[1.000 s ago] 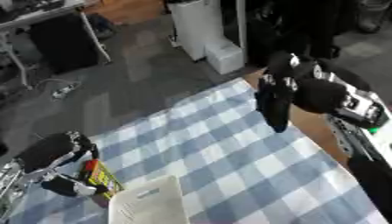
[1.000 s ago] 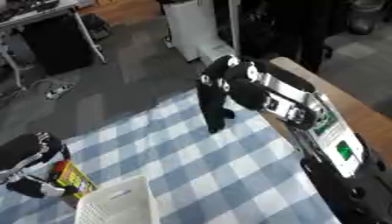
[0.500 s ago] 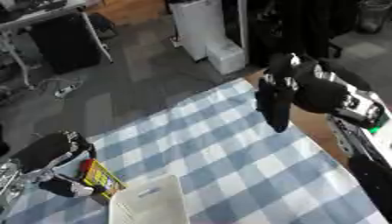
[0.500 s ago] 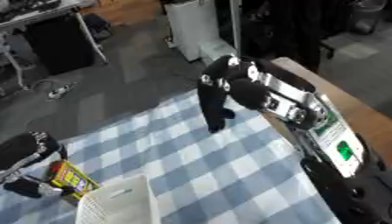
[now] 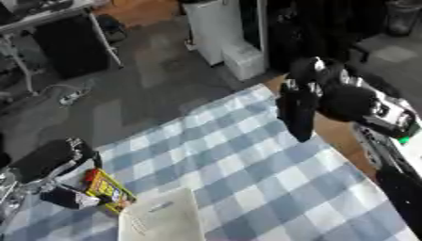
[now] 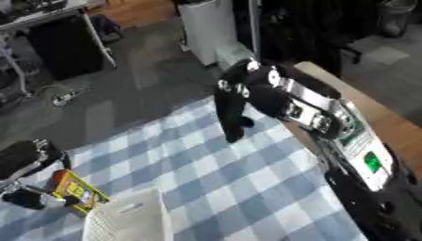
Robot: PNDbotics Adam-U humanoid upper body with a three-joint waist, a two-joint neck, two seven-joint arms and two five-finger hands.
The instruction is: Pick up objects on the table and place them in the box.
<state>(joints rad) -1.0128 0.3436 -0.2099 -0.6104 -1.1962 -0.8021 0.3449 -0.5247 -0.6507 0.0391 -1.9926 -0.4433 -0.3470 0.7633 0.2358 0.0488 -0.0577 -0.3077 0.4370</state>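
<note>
Table: a blue-and-white checked cloth (image 5: 247, 174) covers the tabletop; a bare wooden edge (image 6: 387, 120) shows along the robot's right side.
Box: a white basket-like box (image 6: 128, 221) sits at the near left of the cloth, its rim partly cut off by the bottom of the view.
Object: a flat yellow packet (image 5: 107, 190) with red and green print is held tilted in the left hand just beside the box's left corner. Its long axis runs diagonally, from the far left toward the near right, so its nearer end points at the box.
Left hand: the left hand (image 5: 58, 176) is low at the left edge of the table, over the packet's left side. A dark finger (image 5: 70, 197) reaches the packet, and the fingers are holding it.
Right hand: the right hand (image 6: 231, 110) hangs above the far right part of the cloth, fingers straight and pointing down, released and holding nothing, well apart from the packet and the box.
</note>
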